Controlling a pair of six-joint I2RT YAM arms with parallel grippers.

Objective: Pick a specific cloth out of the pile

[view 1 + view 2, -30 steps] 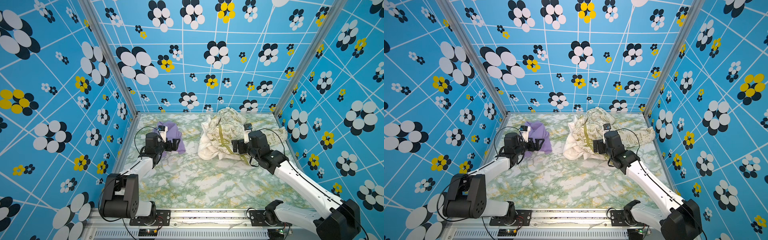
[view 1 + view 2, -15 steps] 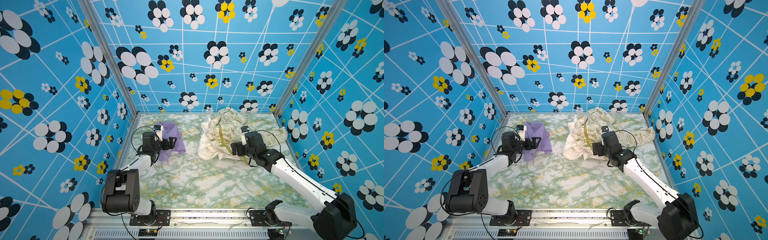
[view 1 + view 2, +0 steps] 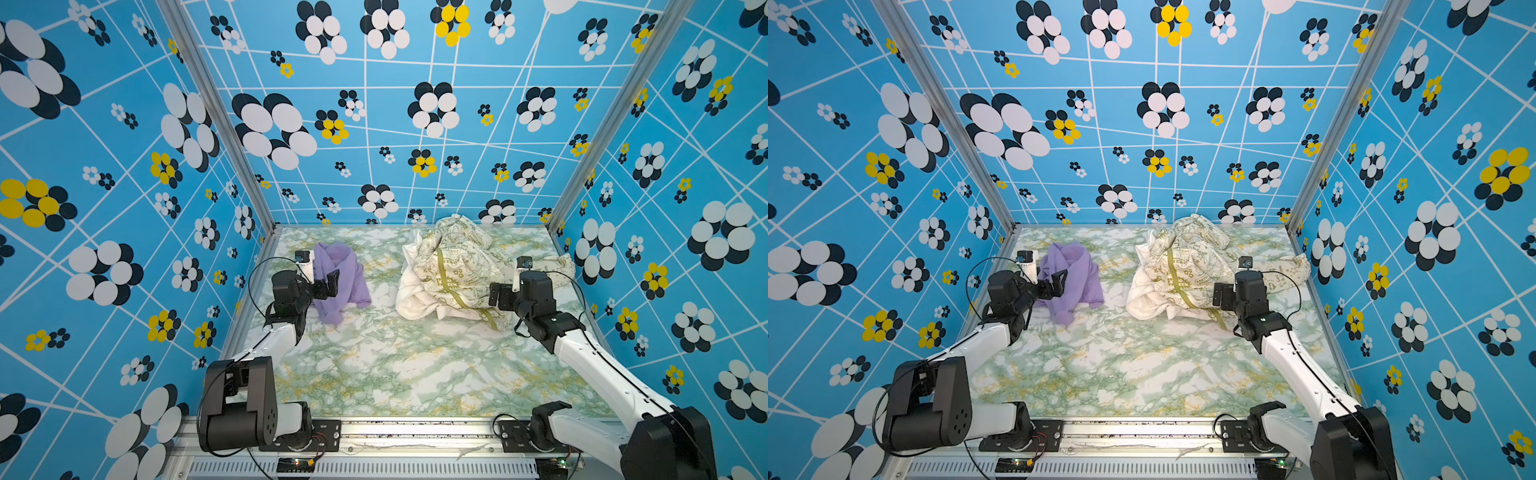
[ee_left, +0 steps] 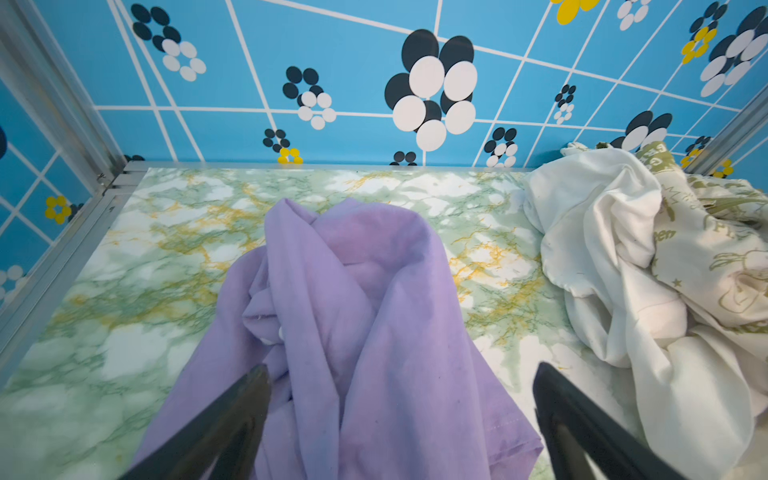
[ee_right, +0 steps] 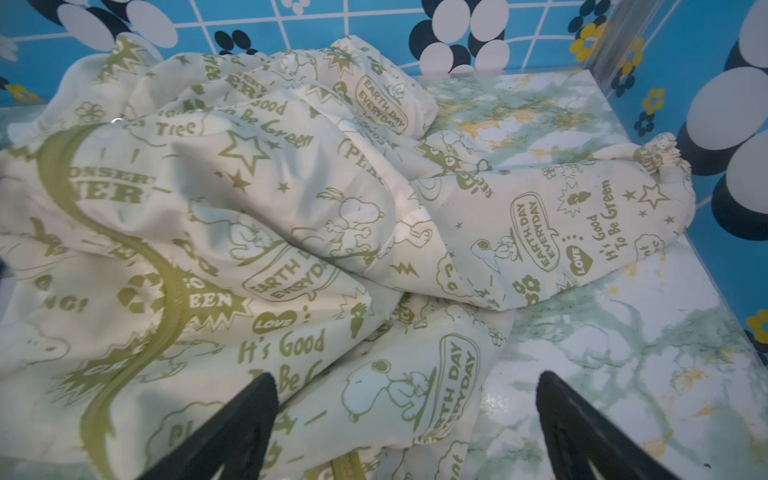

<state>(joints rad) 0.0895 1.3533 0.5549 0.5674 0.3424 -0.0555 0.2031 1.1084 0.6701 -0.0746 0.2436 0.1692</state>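
My lavender cloth [image 3: 338, 278] lies alone on the marble table [image 3: 395, 365], well apart from the pile [image 3: 453, 274]; my left gripper [image 4: 399, 411] is spread wide over it, the right gripper [image 5: 407, 415] likewise empty; I fear snagging a fold

The near half of the counter [image 3: 395, 365] lies bare from side to side, open to either arm. Between the lavender cloth [image 3: 340, 278] and the pile [image 3: 449, 274] runs a bare strip of marble, seen also from the left wrist. The pile reaches almost to the back wall [image 3: 415, 166] and its printed sleeve [image 5: 582, 224] runs to the right wall [image 3: 665, 249], closing that corner. The left wall [image 3: 145, 249] stands off from the lavender cloth, with a broad bare margin.
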